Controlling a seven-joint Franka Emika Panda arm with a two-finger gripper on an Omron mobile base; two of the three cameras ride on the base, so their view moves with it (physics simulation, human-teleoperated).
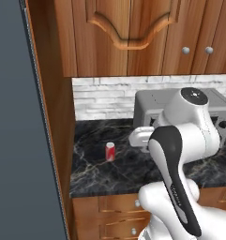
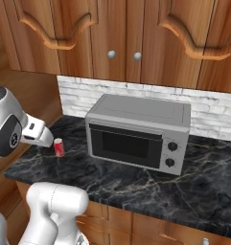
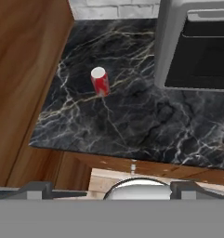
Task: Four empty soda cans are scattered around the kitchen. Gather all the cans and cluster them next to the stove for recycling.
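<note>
Upright soda can on black counter, beside toaster oven.

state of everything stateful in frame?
can: upright on counter, free, left of toaster oven
toaster oven: door shut
upper cabinets: doors shut
drawers: shut
gripper: open, nothing held

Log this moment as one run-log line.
soda can: upright on counter, left of toaster oven | gripper: open, empty, away from can
</note>
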